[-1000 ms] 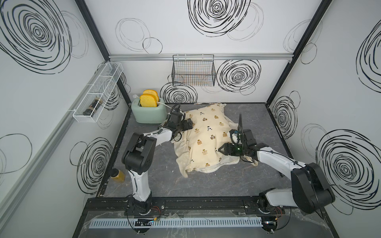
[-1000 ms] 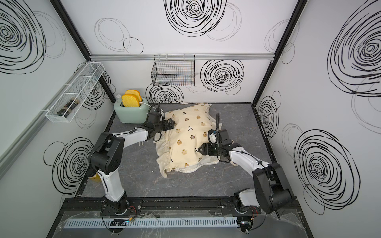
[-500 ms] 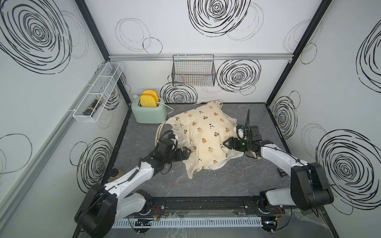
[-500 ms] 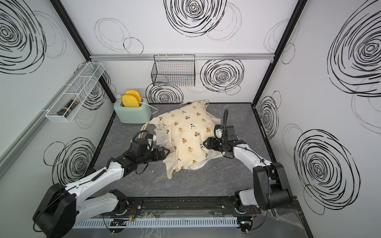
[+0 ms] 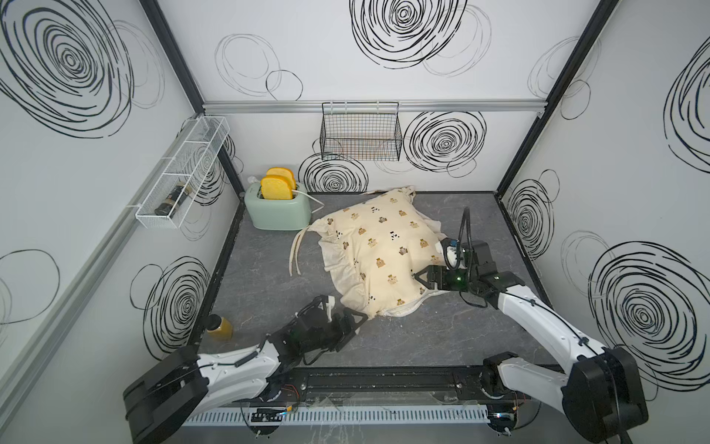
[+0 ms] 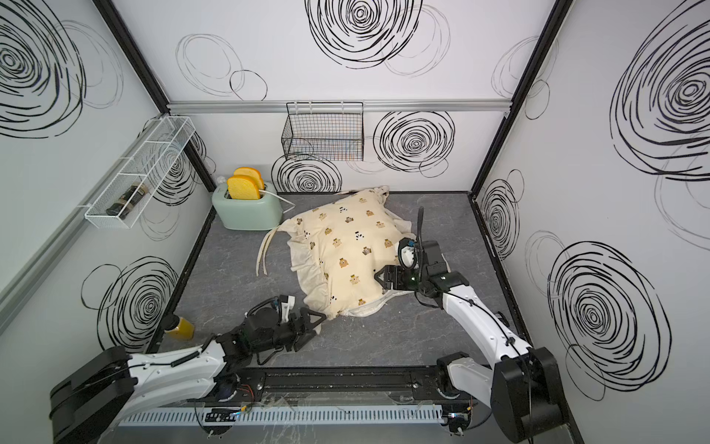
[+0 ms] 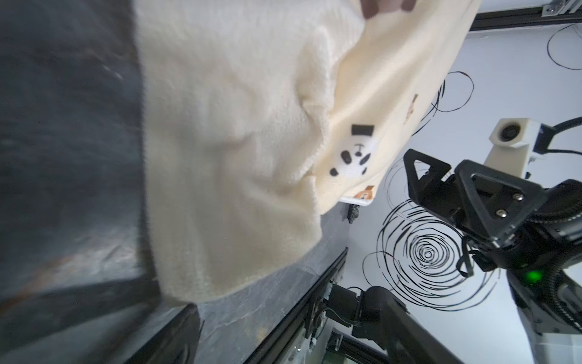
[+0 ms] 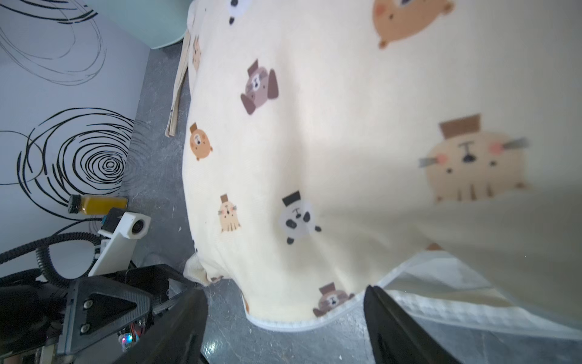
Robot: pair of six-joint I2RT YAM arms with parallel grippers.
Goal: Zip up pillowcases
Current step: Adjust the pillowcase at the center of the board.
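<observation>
The grey tabletop [image 5: 269,284] takes up the whole floor of the booth. Much of its middle is covered by the pillowcase [image 5: 380,250], cream with little bears and pandas and plump over its pillow. It lies slantwise, with one corner up by the back wall and its near edge turned toward the rail. A mint toaster [image 5: 277,210] stands just beside its far left corner.

The right end effector [image 5: 420,280] hovers above the pillowcase's right flank, fingers spread with nothing between them. From its wrist camera the white-bound hem [image 8: 315,324] lies just ahead of those fingers, unpinched. The left end effector [image 5: 352,330] is at the near left corner, close to the ruffled edge [image 5: 347,282] but apart from it, and it too is spread and empty. The long ties [image 5: 294,253] trail off the left side onto bare tabletop.

I can't pick out a zip pull anywhere from here. To my eye the arms are setting up at the open edge, with neither gripping, so the zipping proper hasn't begun. The next move probably calls for one end effector to pin the fabric near the zip's end. The other would then find the small slider and pinch it, with the seam held taut so the soft cloth doesn't bunch.
</observation>
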